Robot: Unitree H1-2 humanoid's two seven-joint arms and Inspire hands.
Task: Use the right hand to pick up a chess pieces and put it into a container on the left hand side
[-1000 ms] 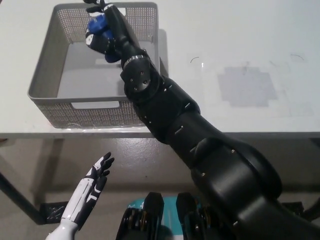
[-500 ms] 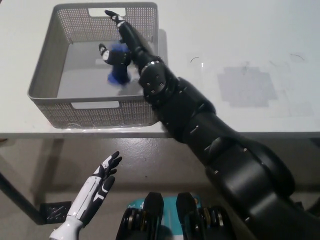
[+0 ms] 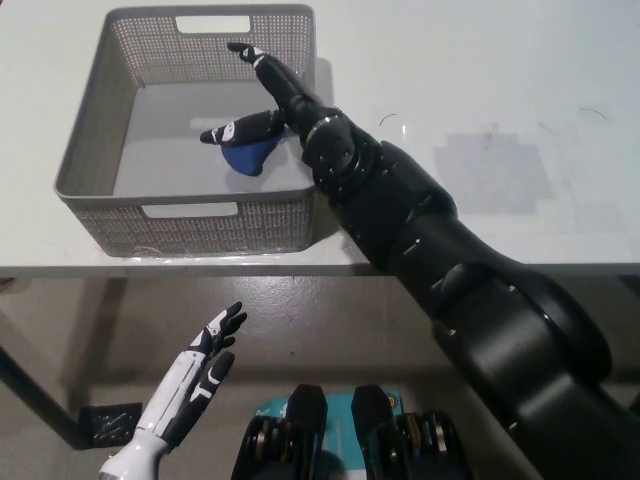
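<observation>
Up at 11 o'clock on the white desk (image 3: 480,60) sits the grey mesh container (image 3: 90,140), and the black right arm stretches diagonally from 5 o'clock all the way into it, crossing over the basket's right wall. The right hand (image 3: 262,95) is inside the basket with its fingers (image 3: 232,130) spread wide apart, one part pointing up toward the far wall at 12 o'clock and another poking out toward 9 o'clock, so it's clearly open and not gripping anything. The blue chess piece (image 3: 248,157) lies on the basket floor, tipped on its side, just under that lower finger and near the right wall, roughly 3 o'clock within the basket. Can't really tell whether the finger is actually touching it or just hanging right above. The piece itself is a bit blurry, so its exact shape is hard to make out. Down at 7 o'clock, below the desk edge, the white left hand (image 3: 205,360) rests off the desk with its fingers loosely apart, holding nothing.
</observation>
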